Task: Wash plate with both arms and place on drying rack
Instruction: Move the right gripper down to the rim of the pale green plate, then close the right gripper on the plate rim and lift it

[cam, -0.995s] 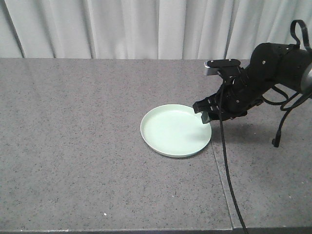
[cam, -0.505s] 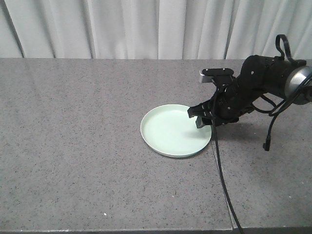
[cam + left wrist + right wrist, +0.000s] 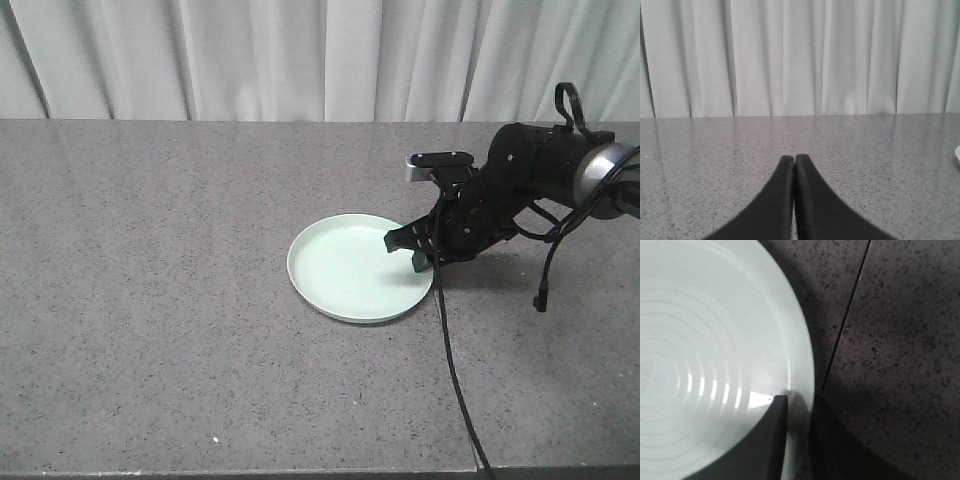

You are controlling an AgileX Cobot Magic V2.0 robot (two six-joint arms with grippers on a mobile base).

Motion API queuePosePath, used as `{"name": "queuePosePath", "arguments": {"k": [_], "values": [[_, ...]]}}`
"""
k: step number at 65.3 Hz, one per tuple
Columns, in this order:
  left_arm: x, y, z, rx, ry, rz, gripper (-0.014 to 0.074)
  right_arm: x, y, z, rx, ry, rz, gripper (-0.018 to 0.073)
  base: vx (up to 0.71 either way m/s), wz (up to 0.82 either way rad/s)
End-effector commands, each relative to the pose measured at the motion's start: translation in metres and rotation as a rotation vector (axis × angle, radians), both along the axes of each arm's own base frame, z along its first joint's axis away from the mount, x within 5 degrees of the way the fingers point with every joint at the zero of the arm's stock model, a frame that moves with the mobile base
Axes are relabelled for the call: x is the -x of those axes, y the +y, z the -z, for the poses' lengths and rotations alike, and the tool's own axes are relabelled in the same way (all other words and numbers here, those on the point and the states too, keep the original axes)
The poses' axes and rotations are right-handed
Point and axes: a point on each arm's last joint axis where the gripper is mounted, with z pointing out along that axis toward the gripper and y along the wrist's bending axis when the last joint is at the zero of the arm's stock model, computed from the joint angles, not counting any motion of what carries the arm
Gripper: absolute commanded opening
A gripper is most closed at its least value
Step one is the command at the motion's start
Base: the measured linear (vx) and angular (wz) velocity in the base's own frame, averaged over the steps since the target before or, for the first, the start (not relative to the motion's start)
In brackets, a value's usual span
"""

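The pale mint-green plate (image 3: 355,268) lies flat on the grey speckled counter (image 3: 150,250). My right gripper (image 3: 415,252) reaches down at the plate's right rim. In the right wrist view the plate (image 3: 710,355) fills the left side. The right gripper (image 3: 799,402) straddles the rim, one finger inside the plate and the other outside it, open with a narrow gap. My left gripper (image 3: 794,159) is shut with nothing in it, low over bare counter. A sliver of the plate (image 3: 958,155) shows at that view's right edge. The drying rack is out of view.
A seam (image 3: 452,350) in the counter runs front to back just right of the plate. A black cable (image 3: 452,390) trails from the right arm over the front edge. White curtains (image 3: 300,60) hang behind the counter.
The right arm has moved lower, bringing its gripper down onto the plate's right rim. The plate has not moved.
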Motion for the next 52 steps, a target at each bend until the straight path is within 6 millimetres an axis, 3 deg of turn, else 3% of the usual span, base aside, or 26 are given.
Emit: {"name": "queuePosePath", "arguments": {"k": [1,6,13,28,52], "values": [[0.004,0.0,-0.016,0.011,-0.115,0.009,-0.0006,-0.001,0.0,-0.029,-0.021,-0.092,-0.002,0.0029,0.0,0.0],[0.004,0.0,-0.016,0.011,-0.115,0.009,-0.0006,0.0,0.0,-0.03,-0.021,-0.092,-0.003,-0.0014,0.0,0.0],[0.004,0.0,-0.016,0.011,-0.115,0.009,-0.0006,0.002,-0.001,-0.037,-0.022,-0.102,-0.005,-0.0009,0.0,0.0],[0.004,0.0,-0.016,0.011,-0.115,0.009,-0.0006,0.014,-0.003,-0.071,-0.037,-0.165,-0.009,-0.0009,0.0,0.0],[0.004,0.0,-0.016,0.011,-0.115,0.009,-0.0006,0.064,0.002,-0.127,-0.182,-0.078,-0.071,-0.0009,0.0,0.0]]}}
